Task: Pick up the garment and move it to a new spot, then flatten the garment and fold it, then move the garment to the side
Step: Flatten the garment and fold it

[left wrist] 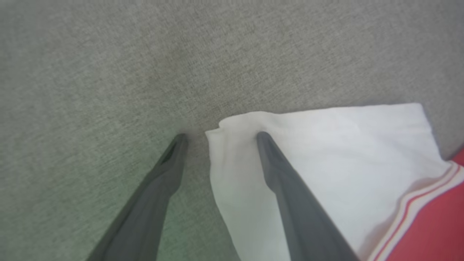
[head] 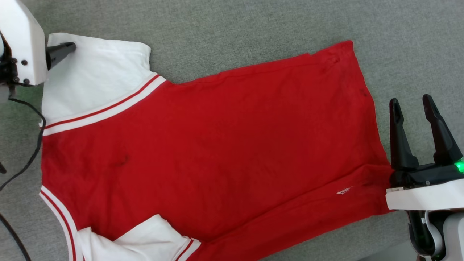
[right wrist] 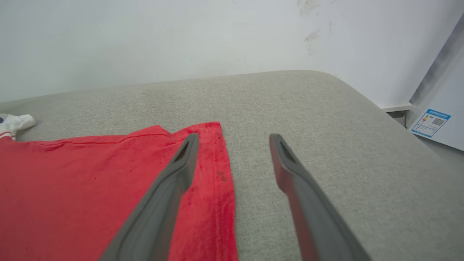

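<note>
Jaws stand wide on both arms: my left gripper (left wrist: 222, 135) straddles the far left corner of the white sleeve (left wrist: 326, 145), one finger over cloth, one over the grey cushion (left wrist: 108, 72), and my right gripper (head: 411, 100) hangs just beside the hem (right wrist: 221, 174) at the right. The jersey (head: 217, 137) lies spread almost flat across the cushion. Thin, light and limp by the look of it, it should sag and slip, so I'd pinch sleeve edge and hem corner.

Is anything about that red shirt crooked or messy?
Yes: the garment lies mostly flat, but its near white sleeve is folded onto the red body, unlike the spread far sleeve.
</note>
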{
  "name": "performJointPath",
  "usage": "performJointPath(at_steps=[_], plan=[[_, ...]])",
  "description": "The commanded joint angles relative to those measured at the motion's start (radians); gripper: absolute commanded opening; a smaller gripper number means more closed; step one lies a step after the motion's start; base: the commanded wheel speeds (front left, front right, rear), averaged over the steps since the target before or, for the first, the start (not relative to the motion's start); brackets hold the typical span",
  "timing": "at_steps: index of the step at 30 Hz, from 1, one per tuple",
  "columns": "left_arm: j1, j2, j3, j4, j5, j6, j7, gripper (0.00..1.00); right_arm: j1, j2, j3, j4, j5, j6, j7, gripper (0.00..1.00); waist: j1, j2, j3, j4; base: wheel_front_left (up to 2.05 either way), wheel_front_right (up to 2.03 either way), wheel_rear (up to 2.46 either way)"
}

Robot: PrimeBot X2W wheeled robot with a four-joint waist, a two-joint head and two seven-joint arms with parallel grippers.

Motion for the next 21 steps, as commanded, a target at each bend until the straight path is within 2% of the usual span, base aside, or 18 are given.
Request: performJointPath(at_steps=[1,2,3,11,14,16,21], plan=[[0.025,-0.002,-0.022,0.028,0.005,-0.005,0.018,1.00,-0.010,0.004,0.001,0.005,0.005,-0.001,-0.007,1.00,-0.0001,-0.0001,0.004,-0.002,0.00,0.00,0.00],[0.034,-0.004,-0.031,0.037,-0.004,-0.008,0.029,0.30,-0.011,0.003,0.001,0.007,0.004,-0.001,-0.007,1.00,-0.0001,-0.0001,0.005,-0.001,0.00,0.00,0.00],[0.042,-0.010,-0.037,0.045,-0.015,-0.013,0.039,0.00,-0.012,0.002,0.001,0.008,0.001,-0.001,-0.007,1.00,-0.0001,-0.0001,0.005,0.001,0.00,0.00,0.00],[0.026,-0.040,-0.034,0.059,-0.026,-0.028,-0.098,0.00,-0.025,-0.039,-0.002,-0.002,-0.019,-0.001,0.039,1.00,-0.0001,-0.0001,-0.035,0.040,0.00,0.00,0.00],[0.013,-0.046,-0.048,0.045,-0.028,-0.031,-0.173,0.00,-0.028,-0.078,-0.009,-0.013,-0.014,-0.001,0.103,1.00,-0.0001,-0.0001,-0.069,0.071,0.00,0.00,0.00],[0.013,-0.054,-0.076,0.016,-0.040,-0.032,-0.218,0.00,-0.031,-0.108,-0.014,-0.017,-0.006,-0.001,0.170,1.00,-0.0001,-0.0001,-0.094,0.097,0.00,0.00,0.00],[0.035,-0.018,-0.156,-0.093,-0.090,-0.033,-0.301,0.00,-0.076,-0.234,0.018,-0.023,0.045,-0.001,0.438,1.00,-0.0001,-0.0001,-0.144,0.156,0.00,0.00,0.00]])
